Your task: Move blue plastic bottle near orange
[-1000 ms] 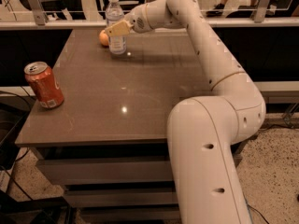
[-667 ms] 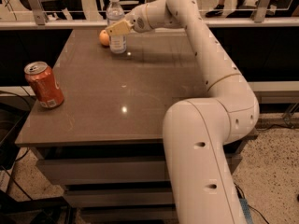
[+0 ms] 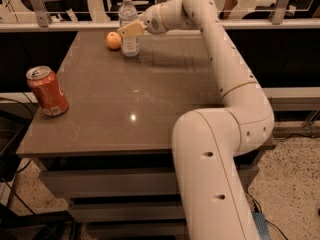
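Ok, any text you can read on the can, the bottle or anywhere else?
Can: white marking, too blurred to read.
Bottle: label too blurred to read.
Tool, at the bottle beside the orange: no text.
Nothing readable anywhere.

The tool (image 3: 130, 30) sits against the bottle (image 3: 130, 46) at the far edge of the bench (image 3: 150, 99), covering the bottle's middle. The orange (image 3: 114, 40) lies just beside the bottle on the view's left, so little room shows between those 2. The arm (image 3: 225, 69) comes in from the view's right and blocks that flank. A rail (image 3: 65, 26) runs behind the far edge and closes the back. 1 can (image 3: 47, 91) stands near the front left corner, well apart from the rest. The middle and front of the bench lie open, leaving a free path to the bottle from the near side.
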Controlling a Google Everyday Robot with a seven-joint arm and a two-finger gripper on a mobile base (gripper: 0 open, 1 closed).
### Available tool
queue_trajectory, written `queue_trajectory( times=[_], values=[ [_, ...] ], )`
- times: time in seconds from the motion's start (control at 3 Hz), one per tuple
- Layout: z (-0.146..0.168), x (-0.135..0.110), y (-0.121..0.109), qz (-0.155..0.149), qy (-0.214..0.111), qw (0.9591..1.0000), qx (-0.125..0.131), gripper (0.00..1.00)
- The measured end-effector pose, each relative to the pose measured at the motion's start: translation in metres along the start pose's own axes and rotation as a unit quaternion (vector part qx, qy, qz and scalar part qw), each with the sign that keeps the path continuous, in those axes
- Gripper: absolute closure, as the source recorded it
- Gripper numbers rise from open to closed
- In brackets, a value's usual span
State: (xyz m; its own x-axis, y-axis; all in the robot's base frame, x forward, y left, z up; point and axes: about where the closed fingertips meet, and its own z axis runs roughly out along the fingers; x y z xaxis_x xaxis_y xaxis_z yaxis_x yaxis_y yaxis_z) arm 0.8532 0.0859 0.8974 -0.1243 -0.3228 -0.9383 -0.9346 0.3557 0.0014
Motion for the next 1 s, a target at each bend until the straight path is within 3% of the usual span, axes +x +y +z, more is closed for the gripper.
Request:
queue_trajectory(
  times=[0.33, 1.0],
  values=[
    [0.0003, 0.0058, 0.0016, 0.004, 0.007, 0.9999, -0.008, 0.82],
    [-0.0006, 0.0036, 0.0019, 0.004, 0.007, 0.9999, -0.008, 0.36]
  ],
)
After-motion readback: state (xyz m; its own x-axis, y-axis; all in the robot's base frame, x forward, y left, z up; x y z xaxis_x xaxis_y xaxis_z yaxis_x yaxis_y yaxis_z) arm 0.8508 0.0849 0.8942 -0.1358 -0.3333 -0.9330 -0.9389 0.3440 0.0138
